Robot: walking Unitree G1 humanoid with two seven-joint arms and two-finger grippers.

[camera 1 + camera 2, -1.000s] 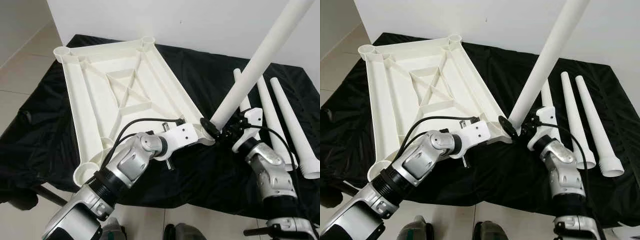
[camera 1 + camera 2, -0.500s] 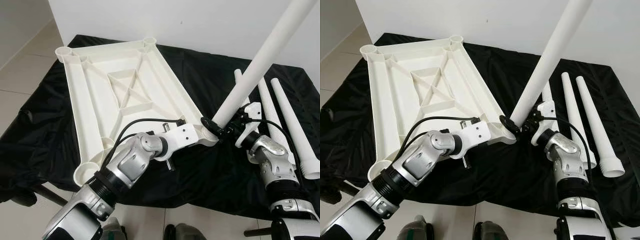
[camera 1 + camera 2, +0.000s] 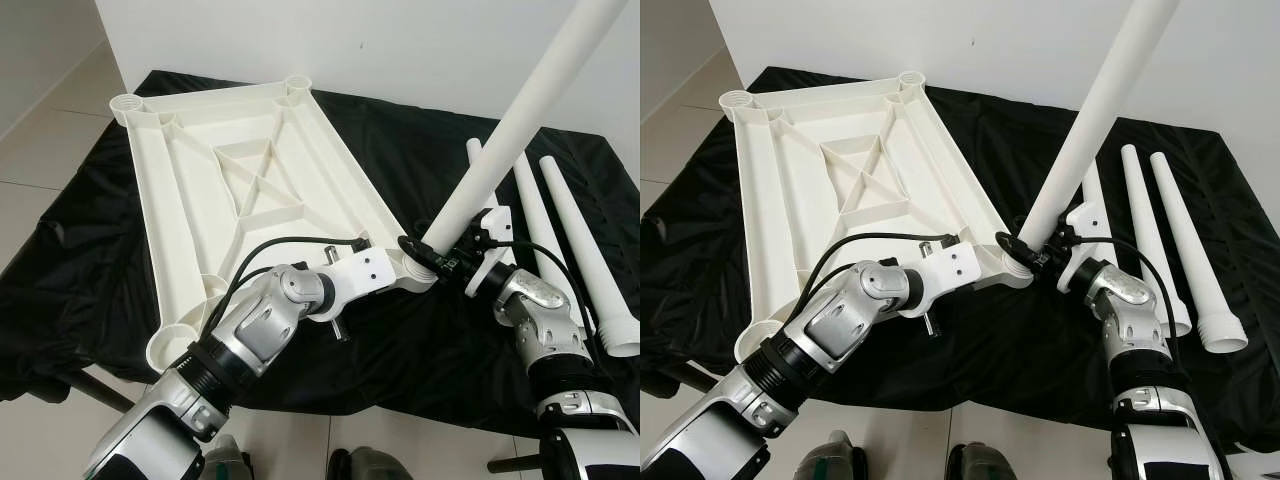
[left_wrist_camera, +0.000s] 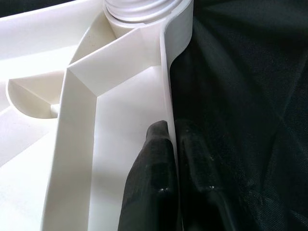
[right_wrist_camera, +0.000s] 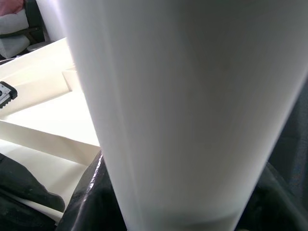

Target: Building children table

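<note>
The white tabletop (image 3: 200, 190) lies upside down on a black cloth, ribs facing up. My left gripper (image 4: 169, 144) is shut on its thin side rim, one finger (image 4: 149, 183) inside the rim and one outside, just short of the near right corner socket (image 4: 144, 9). My right gripper (image 3: 452, 263) is shut on the lower end of a long white table leg (image 3: 520, 110). The leg leans up and to the right, with its foot at that same corner socket (image 3: 415, 272). In the right wrist view, the leg (image 5: 183, 96) looms large, with the tabletop (image 5: 43, 115) behind it.
Three more white legs (image 3: 580, 250) (image 3: 540, 235) (image 3: 1092, 195) lie side by side on the cloth to the right of my right arm. The black cloth (image 3: 80, 270) hangs over the support's edges. A white wall stands behind, and tiled floor lies to the left.
My right wrist has turned a little, almost in place. The left arm and tabletop have stayed put.
</note>
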